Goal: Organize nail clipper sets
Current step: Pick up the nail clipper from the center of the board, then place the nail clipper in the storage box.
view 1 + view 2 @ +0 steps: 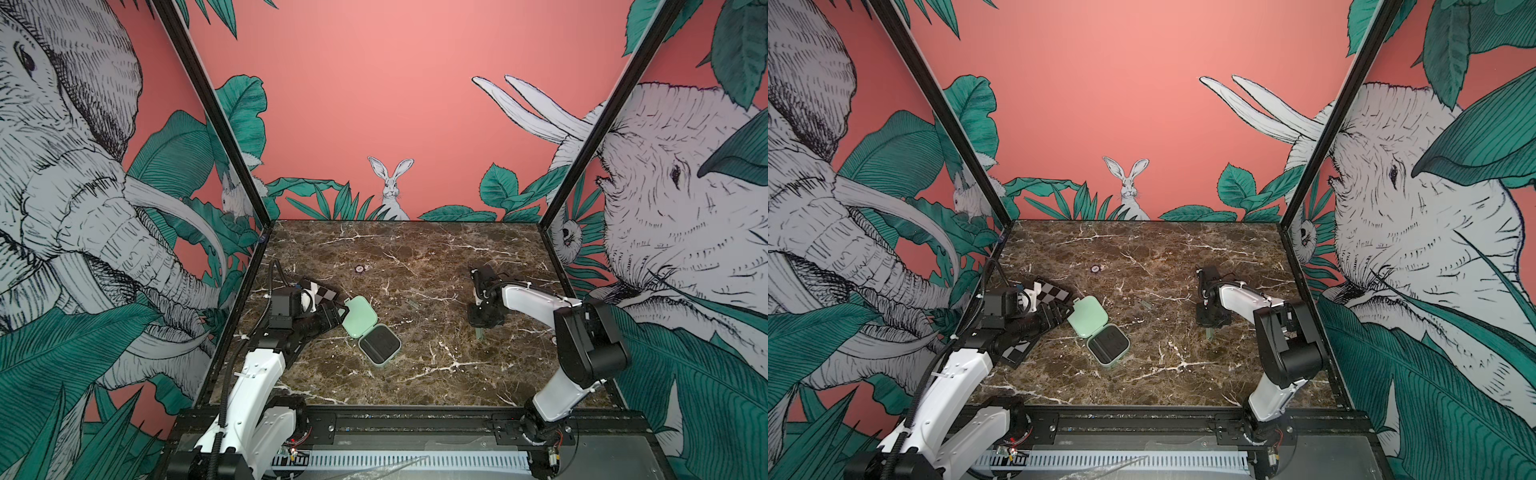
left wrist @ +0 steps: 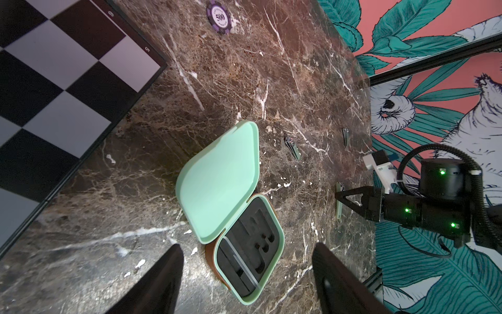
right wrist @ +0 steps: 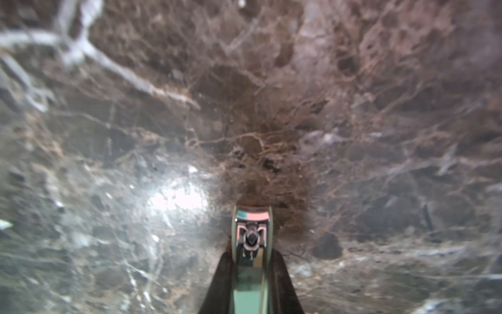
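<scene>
The mint-green case (image 1: 360,316) lies open at the table's middle left, its lid (image 2: 220,176) flat beside the base with the dark insert (image 2: 250,252). A thin grey tool (image 2: 241,263) sits in the insert. My left gripper (image 2: 247,246) is open, raised near the lid (image 1: 1087,316), holding nothing. My right gripper (image 3: 251,255) points down at the table on the right, shut on a grey-green nail clipper (image 3: 251,236), which also shows in a top view (image 1: 480,334). Whether this clipper rests on the table is unclear. Two more clippers (image 2: 292,148) (image 2: 345,137) lie loose on the marble.
A black-and-white checkered board (image 1: 318,289) lies under and behind my left arm, close to the case. A purple poker chip (image 1: 360,269) sits farther back on the marble table (image 1: 415,374). Printed walls close in the back and both sides.
</scene>
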